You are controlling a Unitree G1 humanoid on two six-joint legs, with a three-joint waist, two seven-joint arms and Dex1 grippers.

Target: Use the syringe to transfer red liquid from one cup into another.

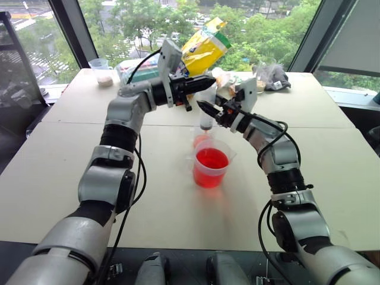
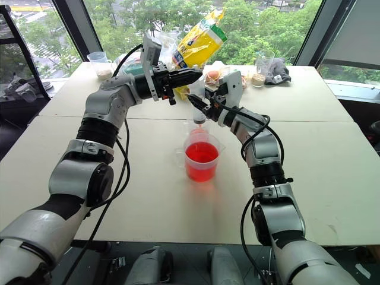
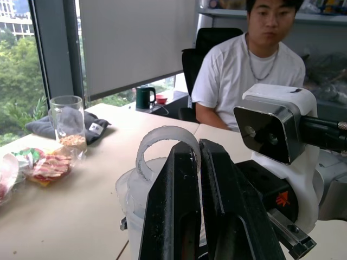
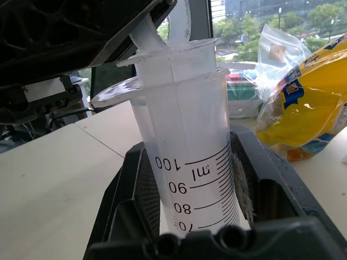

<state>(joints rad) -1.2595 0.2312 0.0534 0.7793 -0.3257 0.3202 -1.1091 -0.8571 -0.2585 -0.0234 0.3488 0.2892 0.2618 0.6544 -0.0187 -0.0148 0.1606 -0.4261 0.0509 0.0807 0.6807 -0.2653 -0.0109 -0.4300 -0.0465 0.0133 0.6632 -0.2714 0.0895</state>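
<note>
Midway above the table [image 1: 59, 178], a syringe [image 4: 190, 157] stands upright between two grippers, its tip over a colourless cup [image 2: 191, 127] near the table's middle. Right gripper [image 2: 198, 105] has its fingers clamped on the barrel, the printed scale showing between them in the right wrist view. Left gripper [image 2: 190, 75] reaches in from the other side, its fingers [image 3: 179, 216] drawn narrow on the plunger's ring [image 3: 162, 142] at the syringe's top. Just nearer the table's front edge, touching or nearly touching the colourless cup, sits the red cup [image 1: 211, 168], red liquid [image 1: 212, 159] filling most of it. A yellow bag [image 1: 203, 47] and a glass [image 3: 69, 123] stand toward the far edge; a person [image 3: 252, 70] in a white shirt sits beyond the right edge.
</note>
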